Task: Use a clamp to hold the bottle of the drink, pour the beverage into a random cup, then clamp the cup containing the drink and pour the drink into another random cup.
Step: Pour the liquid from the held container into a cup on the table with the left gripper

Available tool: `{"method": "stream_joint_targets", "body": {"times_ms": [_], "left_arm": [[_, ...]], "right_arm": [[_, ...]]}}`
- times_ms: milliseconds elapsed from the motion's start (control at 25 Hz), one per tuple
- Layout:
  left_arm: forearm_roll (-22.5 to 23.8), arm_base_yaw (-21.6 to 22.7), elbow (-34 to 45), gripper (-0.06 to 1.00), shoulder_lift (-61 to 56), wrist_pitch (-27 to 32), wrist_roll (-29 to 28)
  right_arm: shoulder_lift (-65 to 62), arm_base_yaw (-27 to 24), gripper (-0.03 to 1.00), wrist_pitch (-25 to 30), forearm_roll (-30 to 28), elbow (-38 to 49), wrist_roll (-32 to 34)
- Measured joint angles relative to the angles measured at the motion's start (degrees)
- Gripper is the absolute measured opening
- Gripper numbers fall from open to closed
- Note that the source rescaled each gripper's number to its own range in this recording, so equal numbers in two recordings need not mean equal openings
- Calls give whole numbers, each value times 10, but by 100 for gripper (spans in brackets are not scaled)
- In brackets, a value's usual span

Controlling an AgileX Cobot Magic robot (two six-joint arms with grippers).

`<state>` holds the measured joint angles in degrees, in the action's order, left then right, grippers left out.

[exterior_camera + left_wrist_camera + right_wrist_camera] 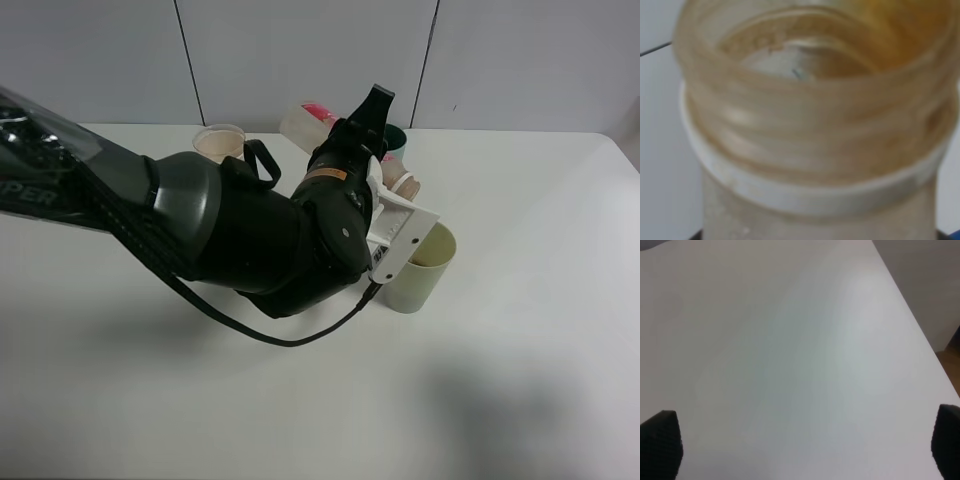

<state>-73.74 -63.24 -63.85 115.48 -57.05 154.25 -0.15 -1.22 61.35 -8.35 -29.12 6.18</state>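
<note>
Left pincer point(380, 140) is clamped on the bottle point(810, 150), held just above the yellow-green cup point(420, 272). The bottle mouth shows in the high view, to the right of the gripper, just above and behind the cup's rim. In the wrist view the threaded neck fills the frame, tinted by brown drink point(900, 25). Right pincer point(802, 445) stands wide open over bare desk point(520, 330), holding nothing.

Status, as judged:
- Bottle clamped: done.
- First pour into the yellow-green cup: in hand. The amount transferred cannot be read.
- Remaining: release the bottle, clamp the yellow-green cup, pour into the teal cup point(398, 136).

Clearance:
- The yellow-green cup stands well inside the desk, with open surface in front and to the right.
- The teal cup sits just behind the left pincer, partly hidden.
- A white cup point(220, 140) stands near the rear edge, close to the arm.
</note>
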Motion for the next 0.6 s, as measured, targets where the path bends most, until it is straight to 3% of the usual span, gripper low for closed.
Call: {"method": "stream_joint_targets", "body": {"times_ms": [600], "left_arm": [[56,0,0,1,0,-1,0]], "right_arm": [[0,0,100,0,0,0,0]]}}
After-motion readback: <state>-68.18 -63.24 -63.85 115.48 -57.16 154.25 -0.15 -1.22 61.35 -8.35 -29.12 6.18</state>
